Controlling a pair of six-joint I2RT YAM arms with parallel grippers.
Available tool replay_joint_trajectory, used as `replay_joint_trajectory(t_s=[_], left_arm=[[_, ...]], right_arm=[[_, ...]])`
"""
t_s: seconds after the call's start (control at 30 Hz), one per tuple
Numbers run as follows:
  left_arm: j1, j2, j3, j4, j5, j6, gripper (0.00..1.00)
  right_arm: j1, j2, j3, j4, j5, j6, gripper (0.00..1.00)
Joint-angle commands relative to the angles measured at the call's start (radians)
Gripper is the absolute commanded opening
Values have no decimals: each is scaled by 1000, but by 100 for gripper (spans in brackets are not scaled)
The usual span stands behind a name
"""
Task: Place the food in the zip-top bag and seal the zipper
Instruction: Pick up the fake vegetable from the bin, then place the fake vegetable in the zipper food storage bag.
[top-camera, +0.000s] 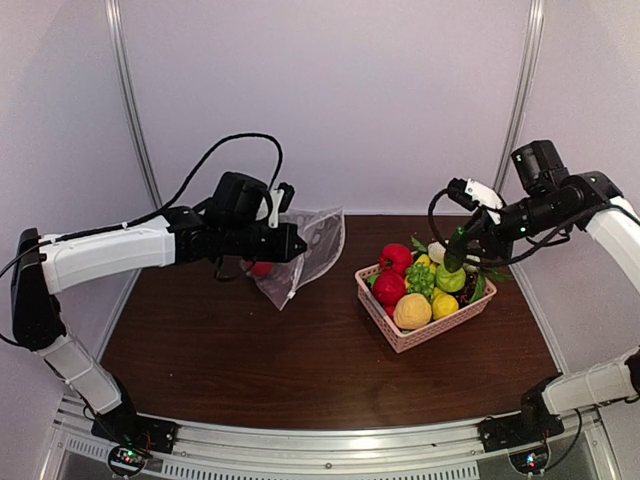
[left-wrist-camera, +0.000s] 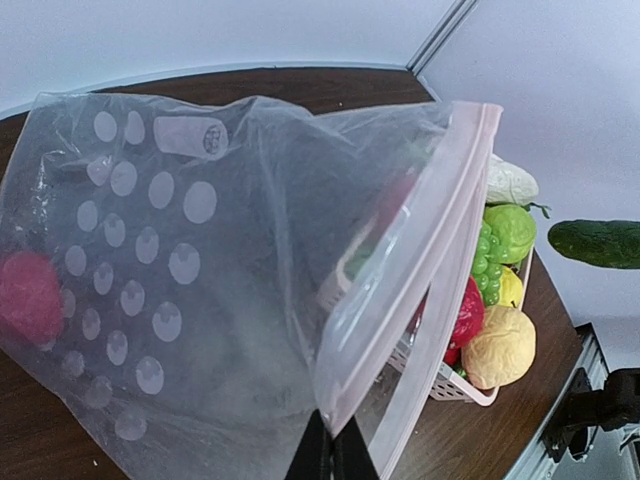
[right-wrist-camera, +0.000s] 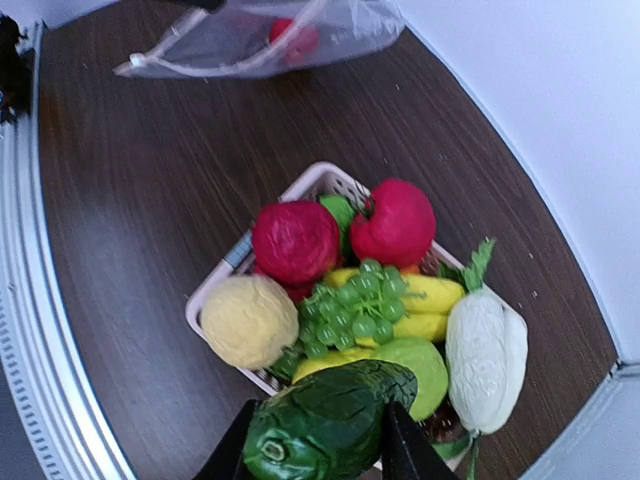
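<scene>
Two robot arms work over a dark bench (top-camera: 230, 350). At the left, the left fingers (left-wrist-camera: 330, 458) are pinched shut on the mouth edge of one clear dotted bag (left-wrist-camera: 200, 300). They hold it up off the bench with its mouth gaping toward the right and its zipper (left-wrist-camera: 440, 240) unsealed. One red toy (left-wrist-camera: 28, 298) lies inside.

At the right, the right fingers (right-wrist-camera: 318, 445) are closed around one dark green vegetable (right-wrist-camera: 330, 415). It hangs above one basket (top-camera: 400, 335), well apart from the bag.

The basket holds:
- two red fruits (right-wrist-camera: 295, 240)
- one pale yellow ball (right-wrist-camera: 248, 320)
- one bunch of grapes (right-wrist-camera: 355, 305)
- one green apple (right-wrist-camera: 425, 360)
- one white cabbage (right-wrist-camera: 485, 350)
- yellow pieces (right-wrist-camera: 435, 300), whose number I cannot tell

The step in hand looks like carrying the vegetable leftward to the bag. It should go in end first and be let go only once past the zipper. The left hold needs to stay steady, since the floppy mouth could fold shut.
</scene>
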Motion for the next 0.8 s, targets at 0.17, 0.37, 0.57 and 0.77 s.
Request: replay_joint_trajectory(t_s=[0.17, 0.37, 0.57, 0.77], left_arm=[[9, 45, 94, 17, 75, -41, 0], [9, 51, 129, 18, 102, -62, 0], [9, 34, 165, -5, 115, -73, 0], [9, -10, 163, -8, 83, -70, 0]], right_arm=[[115, 110, 103, 521, -548, 443, 24], [235, 289, 250, 729, -562, 593, 25], [277, 410, 321, 694, -424, 511, 24], [277, 424, 314, 618, -332, 419, 23]])
